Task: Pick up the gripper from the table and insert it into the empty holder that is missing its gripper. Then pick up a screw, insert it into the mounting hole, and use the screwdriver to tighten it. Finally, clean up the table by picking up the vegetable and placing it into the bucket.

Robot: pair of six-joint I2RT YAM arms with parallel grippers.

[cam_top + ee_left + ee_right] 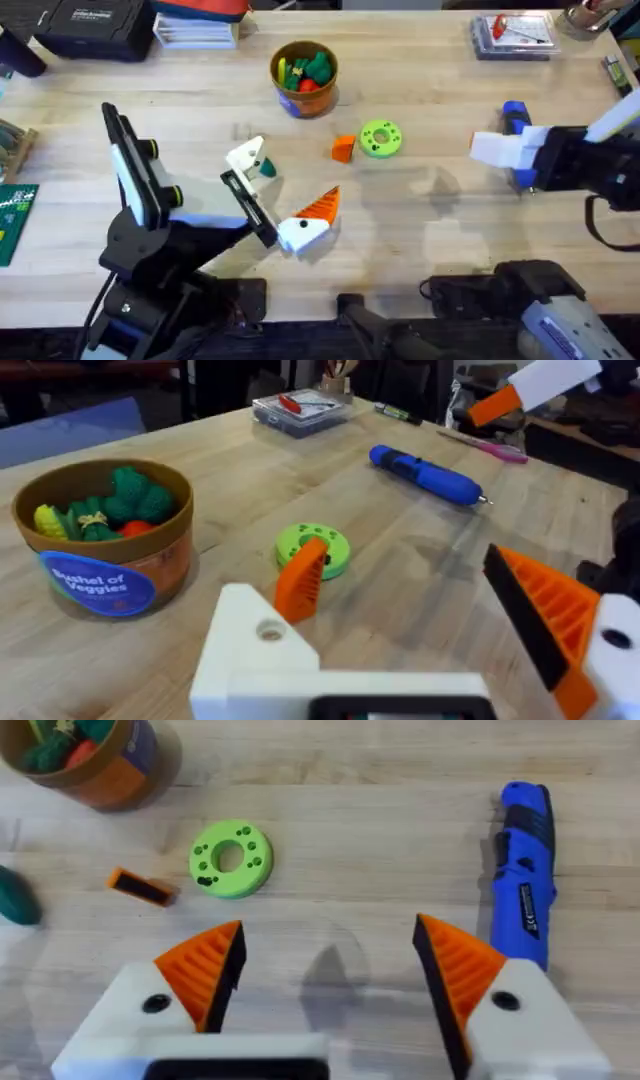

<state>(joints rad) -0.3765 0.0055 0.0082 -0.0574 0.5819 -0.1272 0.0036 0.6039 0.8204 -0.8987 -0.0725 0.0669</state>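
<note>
Both my grippers hang spread: left gripper near the vegetable, its holder seemingly bare; right gripper beside the screwdriver.

cluttered table, green disc beside gripper

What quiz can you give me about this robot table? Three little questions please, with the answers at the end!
1. True or false: the small orange gripper lies next to the green disc.
2. Pick one: where are the toy veggies piled? A) in the bucket B) in a glass jar C) on a plate
3. Fill in the gap: the screwdriver is coloured ____.

Key: 1 true; 2 A; 3 blue.
</note>
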